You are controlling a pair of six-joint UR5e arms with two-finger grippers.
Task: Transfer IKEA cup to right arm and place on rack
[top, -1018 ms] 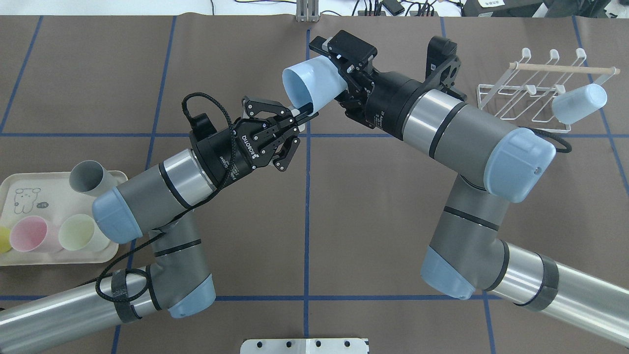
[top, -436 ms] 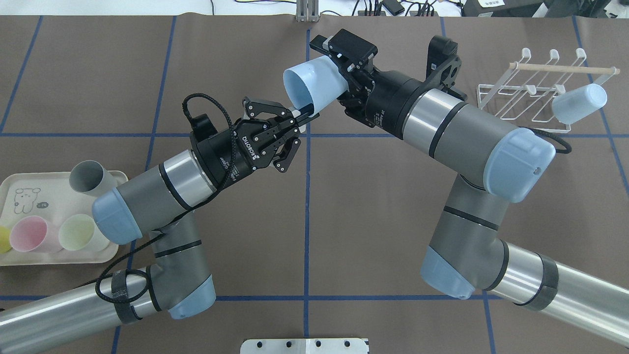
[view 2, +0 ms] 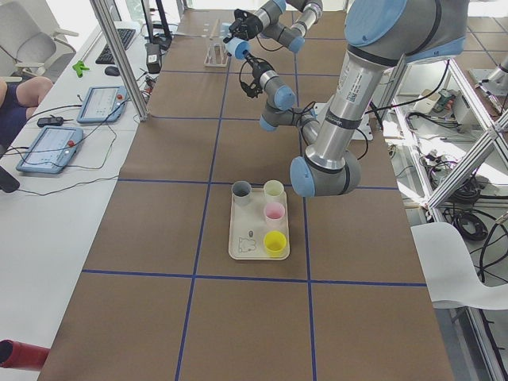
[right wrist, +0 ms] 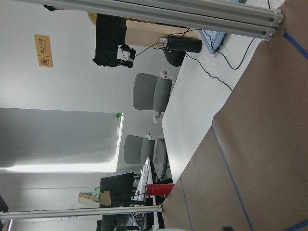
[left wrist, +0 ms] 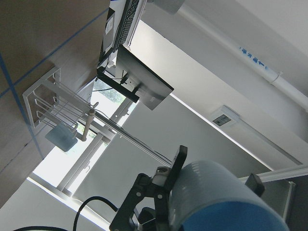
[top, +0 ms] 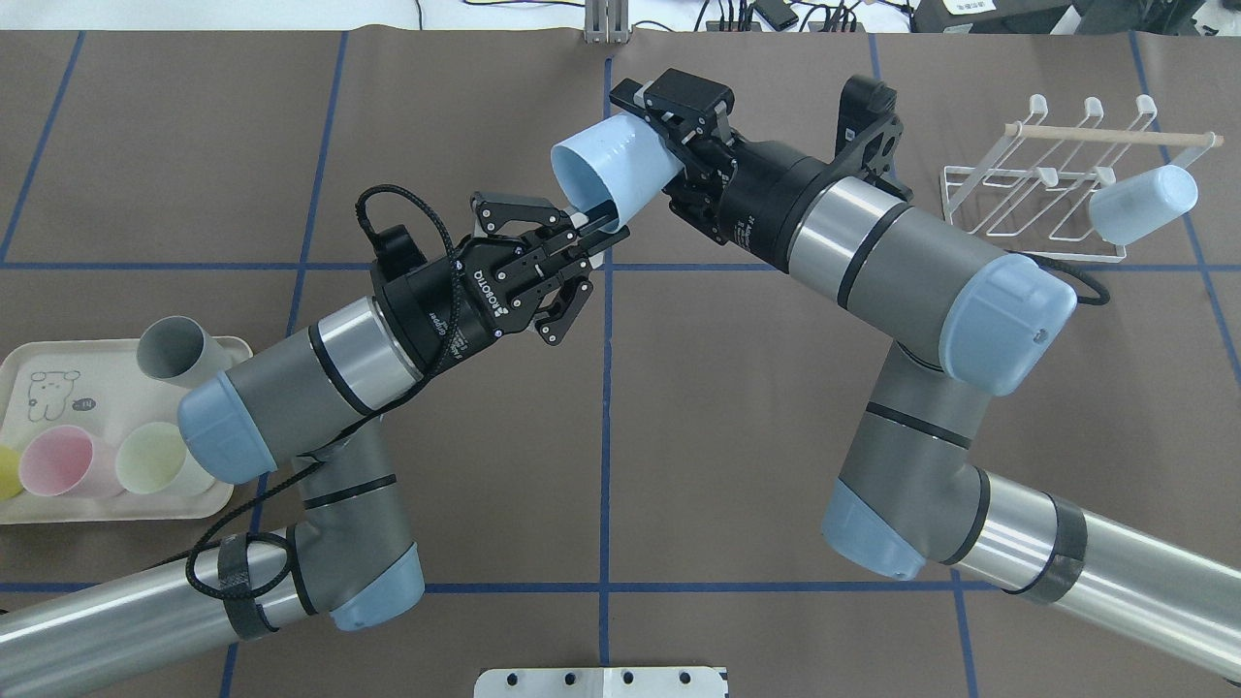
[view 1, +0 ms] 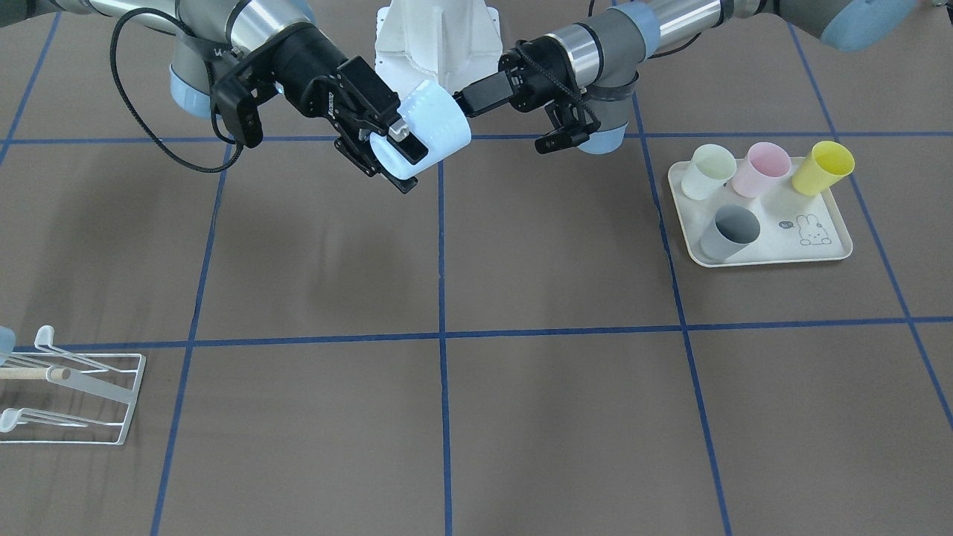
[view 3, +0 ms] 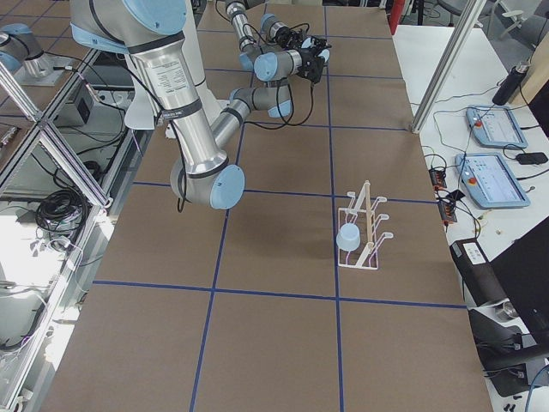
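The IKEA cup point(top: 606, 167) is light blue and hangs on its side above mid-table, its mouth towards the left arm. My right gripper point(top: 652, 153) is shut on the cup's base end, and the front view shows the same grip point(view 1: 398, 152). My left gripper point(top: 588, 269) is nearly shut, its jaws just starting to open. Its upper finger point(top: 606, 229) lies at the cup's lower rim, and I cannot tell whether it touches. The rack point(top: 1028, 184) is white wire with a wooden dowel. It stands at the far right and carries another light blue cup point(top: 1142, 204).
A cream tray point(top: 58, 388) sits at the left edge. It holds upright grey, pink point(top: 60, 460), pale green point(top: 155, 458) and yellow point(top: 8, 470) cups. Blue tape lines cross the brown table. Both forearms stretch over the near half.
The right arm has shifted a little to the left with the cup, and the cup's mouth has swung slightly. The left gripper has hardly moved, jaws just starting to open.
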